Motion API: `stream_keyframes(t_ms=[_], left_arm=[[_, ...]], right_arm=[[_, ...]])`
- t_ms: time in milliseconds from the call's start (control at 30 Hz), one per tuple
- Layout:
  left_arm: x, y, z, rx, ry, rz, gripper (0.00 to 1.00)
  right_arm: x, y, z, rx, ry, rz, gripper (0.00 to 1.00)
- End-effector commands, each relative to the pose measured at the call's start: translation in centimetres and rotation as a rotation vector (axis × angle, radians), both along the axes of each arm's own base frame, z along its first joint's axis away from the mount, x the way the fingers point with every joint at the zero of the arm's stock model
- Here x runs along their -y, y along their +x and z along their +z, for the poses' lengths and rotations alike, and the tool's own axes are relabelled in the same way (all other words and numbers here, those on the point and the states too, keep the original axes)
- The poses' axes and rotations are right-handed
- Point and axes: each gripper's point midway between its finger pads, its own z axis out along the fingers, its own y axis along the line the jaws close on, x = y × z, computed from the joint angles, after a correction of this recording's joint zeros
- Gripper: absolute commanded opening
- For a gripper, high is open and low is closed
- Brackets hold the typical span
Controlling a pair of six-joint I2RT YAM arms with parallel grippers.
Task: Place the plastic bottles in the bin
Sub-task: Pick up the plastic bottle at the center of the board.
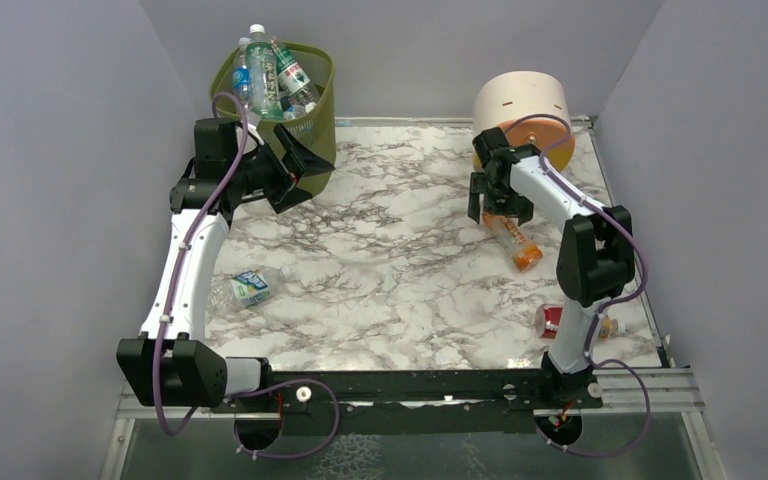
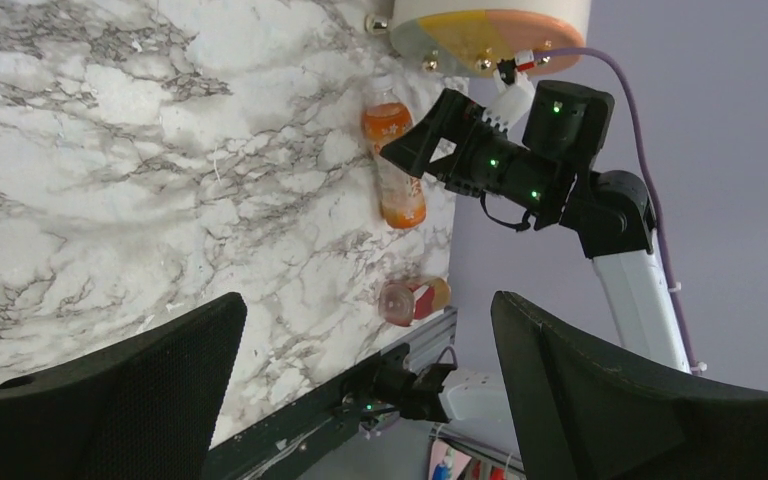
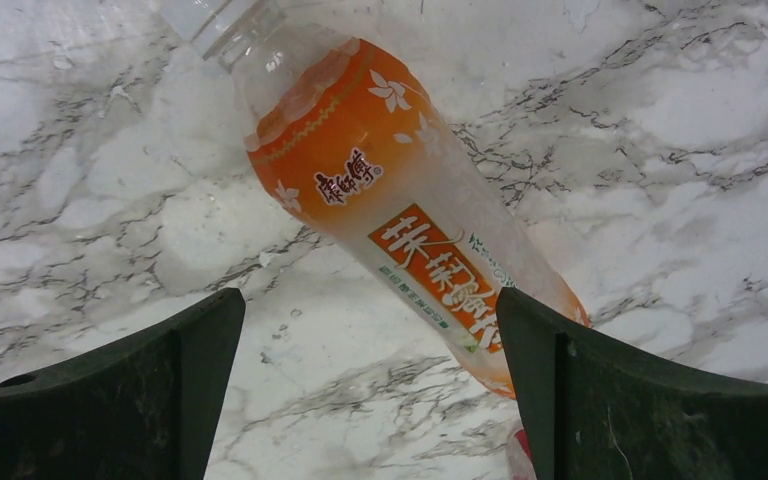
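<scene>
The olive-green mesh bin (image 1: 322, 112) stands at the back left with several plastic bottles (image 1: 265, 75) sticking out of it. My left gripper (image 1: 298, 172) (image 2: 368, 300) hangs open and empty just in front of the bin. An orange-labelled bottle (image 1: 516, 243) (image 2: 396, 168) (image 3: 400, 210) lies on the marble at the right. My right gripper (image 1: 497, 214) (image 3: 370, 300) hovers open right over it, and the bottle's base end reaches its right finger (image 3: 600, 400). A red-labelled bottle (image 1: 552, 320) (image 2: 415, 298) lies near the right arm's base. A blue-and-green-labelled bottle (image 1: 245, 288) lies beside the left arm.
A cream cylinder (image 1: 520, 100) (image 2: 490, 25) with an orange and yellow face stands at the back right, just behind the right gripper. Grey walls close in the marble table (image 1: 390, 260) on three sides. A black rail (image 1: 410, 385) runs along the near edge.
</scene>
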Motion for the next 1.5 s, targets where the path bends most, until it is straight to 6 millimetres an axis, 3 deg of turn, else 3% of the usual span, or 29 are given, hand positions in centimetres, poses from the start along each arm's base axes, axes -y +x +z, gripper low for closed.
stream_keyframes(t_ms=[0,200,400,533,600,667,767,867,1000,1233,1467], left_arm=[[0.8,-1.2,-1.5,-0.036,0.014,-0.057,0.99],[0.7,-0.9,-1.9,-0.044,0.021,-0.050,0.99],[0.6,-0.3,-1.9,-0.047,0.025,-0.050,0.99],[0.7,-0.1,-2.4,-0.061,0.027,-0.049,0.99],[0.7,0.3,-1.5,-0.038,0.029,-0.050,0.99],[0.8,0.6,-1.5,-0.037,0.031,-0.052,0.99],[1.0,0.8,-1.6,-0.038,0.036,-0.056,0.99],[1.3,0.9,-1.6,-0.038,0.036,-0.061,0.99],[1.9,1.0,-1.6,-0.041,0.030,-0.070,0.99],[2.8,0.7,-2.1,-0.054,0.023,-0.080,0.99],[3.3,0.7,-1.8,-0.048,-0.025,-0.078,0.99]], right_arm=[[1.8,0.7,-1.4,0.013,-0.086,0.041,0.99],[2.8,-0.9,-3.2,-0.038,-0.114,0.081,0.99],[3.3,-3.8,-4.8,-0.095,-0.096,0.072,0.99],[2.9,-5.4,-5.2,-0.117,-0.054,0.064,0.90],[2.8,-5.8,-5.1,-0.120,-0.043,0.068,0.85],[2.4,-6.0,-4.7,-0.116,-0.023,0.077,0.75],[1.8,-6.0,-3.8,-0.106,0.013,0.093,0.60],[1.0,-5.7,-2.5,-0.083,0.052,0.104,0.52],[-1.3,-4.9,-0.3,-0.034,0.143,0.133,0.51],[-7.7,-3.8,4.9,0.047,0.339,0.248,0.51],[-12.2,-5.0,9.8,0.085,0.561,0.334,0.51]])
